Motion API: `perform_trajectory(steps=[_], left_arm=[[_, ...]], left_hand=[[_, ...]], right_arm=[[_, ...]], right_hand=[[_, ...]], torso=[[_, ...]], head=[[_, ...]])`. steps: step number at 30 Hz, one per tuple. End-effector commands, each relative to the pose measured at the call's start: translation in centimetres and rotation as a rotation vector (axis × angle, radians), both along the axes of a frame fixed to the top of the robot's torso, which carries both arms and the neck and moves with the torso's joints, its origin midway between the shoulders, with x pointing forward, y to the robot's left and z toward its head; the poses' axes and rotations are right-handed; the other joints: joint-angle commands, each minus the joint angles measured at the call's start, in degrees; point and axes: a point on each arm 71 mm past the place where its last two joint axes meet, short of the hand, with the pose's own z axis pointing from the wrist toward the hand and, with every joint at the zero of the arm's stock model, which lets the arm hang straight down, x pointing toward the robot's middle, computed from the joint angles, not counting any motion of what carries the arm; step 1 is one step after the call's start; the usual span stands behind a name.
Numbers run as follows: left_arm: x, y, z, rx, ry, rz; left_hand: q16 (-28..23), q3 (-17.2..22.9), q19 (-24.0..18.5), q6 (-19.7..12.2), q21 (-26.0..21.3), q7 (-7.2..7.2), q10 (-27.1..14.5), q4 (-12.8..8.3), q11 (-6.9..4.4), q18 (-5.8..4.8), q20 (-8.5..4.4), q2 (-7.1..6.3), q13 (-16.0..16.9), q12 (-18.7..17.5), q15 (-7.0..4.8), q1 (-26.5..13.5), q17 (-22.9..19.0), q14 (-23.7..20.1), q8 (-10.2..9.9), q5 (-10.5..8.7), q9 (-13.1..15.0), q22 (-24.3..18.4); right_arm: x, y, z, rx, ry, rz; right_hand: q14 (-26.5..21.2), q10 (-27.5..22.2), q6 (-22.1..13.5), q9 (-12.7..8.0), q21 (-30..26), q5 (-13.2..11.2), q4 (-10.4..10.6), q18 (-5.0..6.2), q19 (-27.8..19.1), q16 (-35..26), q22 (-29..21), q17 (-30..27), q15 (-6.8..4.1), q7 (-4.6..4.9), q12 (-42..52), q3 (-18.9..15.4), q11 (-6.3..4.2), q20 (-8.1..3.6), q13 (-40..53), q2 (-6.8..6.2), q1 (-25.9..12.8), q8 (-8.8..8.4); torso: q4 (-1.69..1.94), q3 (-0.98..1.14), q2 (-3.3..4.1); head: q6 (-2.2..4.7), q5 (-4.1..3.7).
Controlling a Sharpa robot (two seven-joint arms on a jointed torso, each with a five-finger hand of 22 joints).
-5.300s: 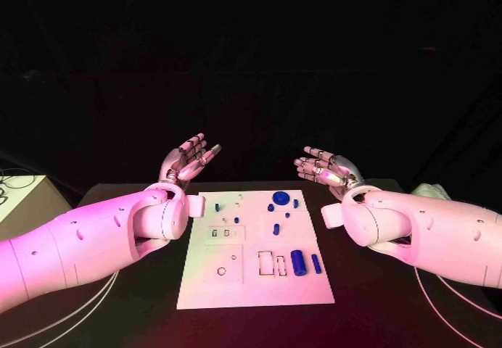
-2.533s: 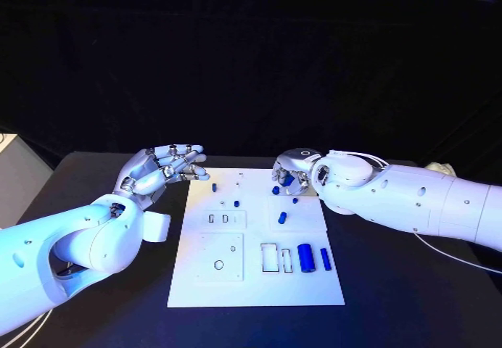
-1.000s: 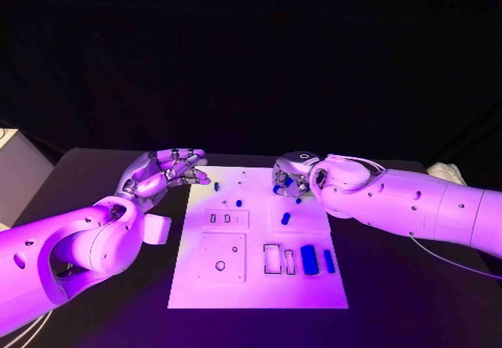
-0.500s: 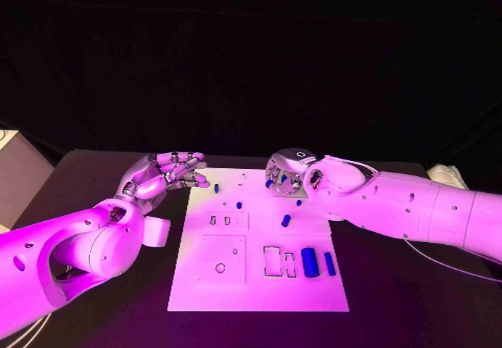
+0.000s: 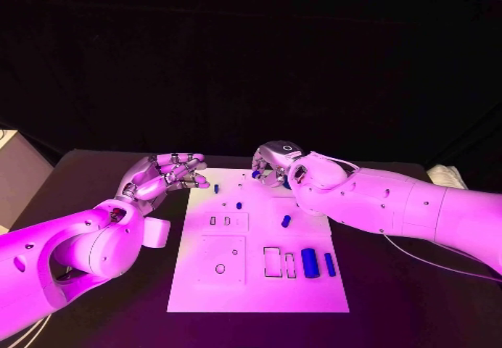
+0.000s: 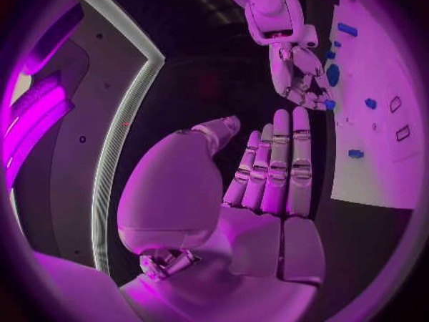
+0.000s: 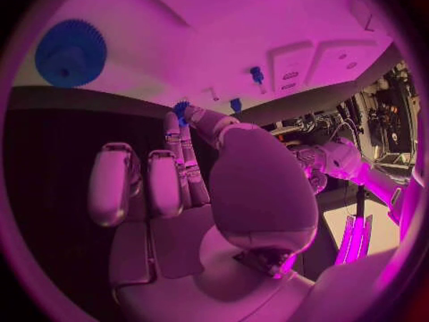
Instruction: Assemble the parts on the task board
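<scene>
R robot hand (image 5: 274,165) pinching small blue part (image 7: 181,109), flat white task board (image 5: 314,290)

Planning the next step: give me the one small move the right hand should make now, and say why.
Probably lower the right hand toward the far end of the task board to seat the small blue part. The hand appears to pinch that part between thumb and a finger, close to the board. The left hand hovers beside the board's far left corner, holding nothing, so it need not move.
</scene>
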Motion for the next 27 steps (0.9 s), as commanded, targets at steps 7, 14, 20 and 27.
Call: perform_trajectory(steps=[7, 14, 20, 27], left_arm=[[0.0, -0.4, 0.3, -0.014, -0.008, -0.028], [0.0, -0.5, 0.5, -0.014, -0.01, -0.031], [0.0, -0.6, 0.5, -0.015, -0.011, -0.034], [-0.1, -0.8, 0.6, -0.017, -0.011, -0.039]], left_hand=[[0.4, -0.1, -0.3, 0.2, 0.3, 0.47, -0.2, -0.4, 0.33, 0.57, 0.09, 0.41, 0.0, -0.2, 0.02, -0.1, 0.0, -0.3, -0.3, -0.2, 0.1, 0.0], [0.4, -0.1, -0.3, 0.2, 0.3, 0.47, -0.2, -0.4, 0.33, 0.57, 0.09, 0.41, 0.0, -0.2, 0.02, -0.1, 0.0, -0.3, -0.3, -0.2, 0.1, 0.0], [0.4, -0.1, -0.3, 0.2, 0.3, 0.47, -0.2, -0.4, 0.33, 0.57, 0.09, 0.41, 0.0, -0.2, 0.02, -0.1, 0.0, -0.3, -0.3, -0.2, 0.1, 0.0], [0.4, -0.1, -0.3, 0.2, 0.3, 0.47, -0.2, -0.4, 0.33, 0.57, 0.09, 0.41, 0.0, -0.2, 0.02, -0.1, 0.0, -0.3, -0.3, -0.2, 0.1, 0.0]], right_arm=[[0.5, 1.1, 0.1, 0.003, -0.028, 0.008], [0.8, 1.3, 0.0, -0.001, -0.03, 0.003], [0.9, 1.6, 0.0, 0.0, -0.035, 0.001], [1.0, 1.9, -0.2, -0.005, -0.03, 0.005]], right_hand=[[2.1, 0.2, 0.2, 0.2, 0.2, 0.3, -0.3, -0.72, -0.1, 0.3, -0.1, -0.1, -0.36, 0.12, 0.1, 0.3, 0.13, -0.5, 0.1, 0.18, 0.1, 0.3], [2.0, 0.2, 0.1, 0.2, 0.2, 0.3, -0.3, -0.72, -0.1, 0.2, -0.1, -0.1, -0.35, 0.14, 0.1, 0.2, 0.14, -0.5, 0.1, 0.15, 0.1, 0.3], [2.0, 0.2, 0.1, 0.2, 0.2, 0.3, -0.3, -0.72, -0.1, 0.2, -0.1, -0.1, -0.35, 0.14, 0.1, 0.2, 0.14, -0.5, 0.1, 0.15, 0.1, 0.3], [2.0, 0.2, 0.0, 0.3, 0.2, 0.3, -0.3, -0.72, -0.1, 0.3, -0.1, -0.1, -0.32, 0.2, 0.0, 0.2, 0.19, -0.49, 0.2, 0.09, 0.0, 0.31]], torso=[[0.1, -0.12, 0.14], [0.19, -0.14, 0.23], [0.17, -0.15, 0.33], [0.18, -0.2, 0.37]], head=[[-0.01, 0.21], [-0.07, 0.33], [0.01, 0.51], [-0.15, 0.41]])
